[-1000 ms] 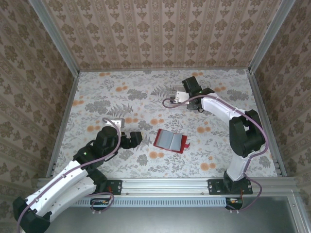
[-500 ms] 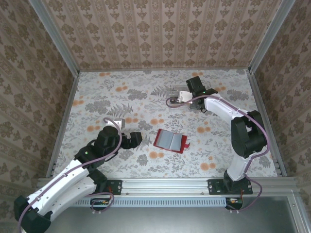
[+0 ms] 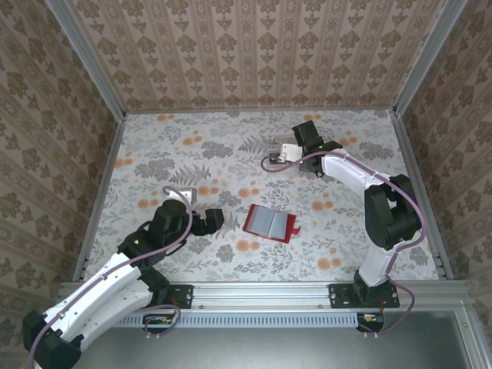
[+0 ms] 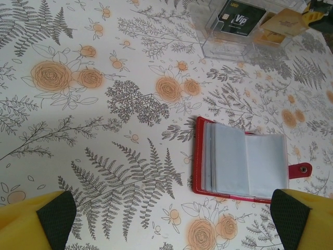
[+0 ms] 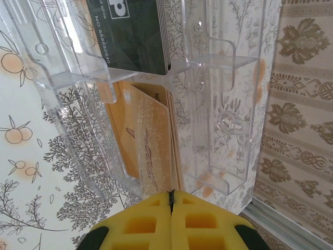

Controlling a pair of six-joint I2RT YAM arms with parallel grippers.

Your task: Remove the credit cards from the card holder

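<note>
At table centre: card holder [image 3: 270,222] lies open, grey-blue pockets up, red tab on its right side. Left gripper [image 3: 214,219] just left of it, jaws wide apart, empty. Right gripper [image 5: 170,208] at the far side, pads pressed together over tan cards [image 5: 151,140] standing in a clear acrylic tray [image 5: 223,104]; whether one is pinched is unclear. Black card [image 5: 130,31] sits in the adjoining compartment.

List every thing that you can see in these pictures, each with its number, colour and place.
card holder: one, red with grey-blue pockets, open at the table's middle
tray: one, clear plastic, far side of the table
dark card: at least one, black, in the tray
tan cards: several, in the tray's next compartment
table: one, floral cloth
left fingers: two, yellow, open, near the card holder
right fingers: two, yellow, shut, at the tray
</note>
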